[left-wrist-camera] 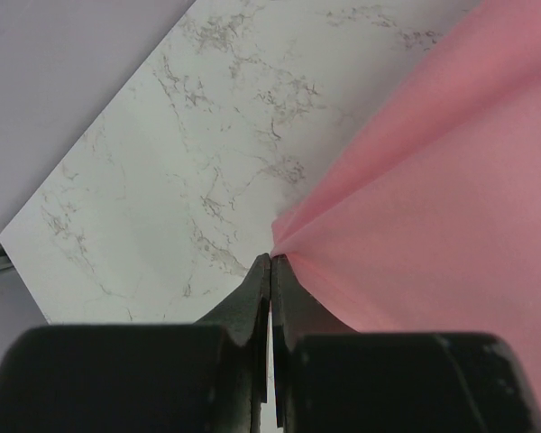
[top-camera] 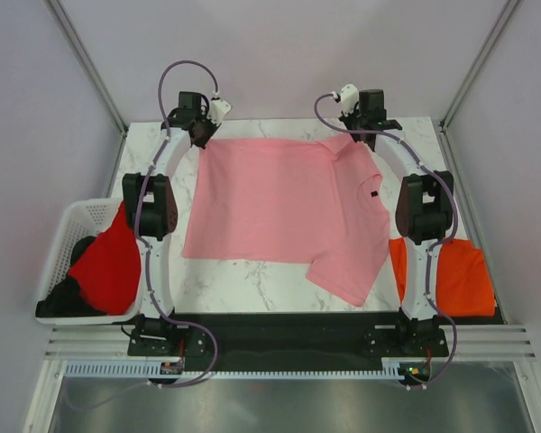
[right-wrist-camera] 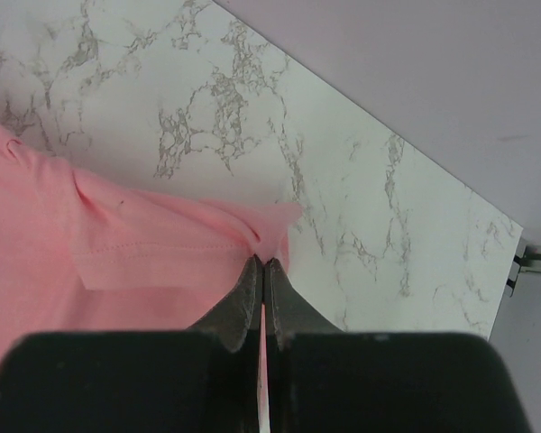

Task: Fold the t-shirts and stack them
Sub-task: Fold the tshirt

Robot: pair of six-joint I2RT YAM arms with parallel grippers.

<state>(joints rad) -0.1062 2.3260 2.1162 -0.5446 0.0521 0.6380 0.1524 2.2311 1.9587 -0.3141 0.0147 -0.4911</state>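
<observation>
Pink t-shirt (top-camera: 279, 207) is laid flat on the counter (top-camera: 252, 287), with its far edge held between both hands. In the left wrist view, the left hand (left-wrist-camera: 270, 259) is seen pinched on a fabric corner, cloth fanning to its right. The right hand (right-wrist-camera: 263, 262) is closed on a hemmed edge, cloth to its left. Recorded in the top view only: orange t-shirt (top-camera: 460, 275) much nearer than the right hand; red t-shirt (top-camera: 108, 266) draped over the basket (top-camera: 77, 221), much nearer than the left.

Bright even light, soft shadows, sharp focus
</observation>
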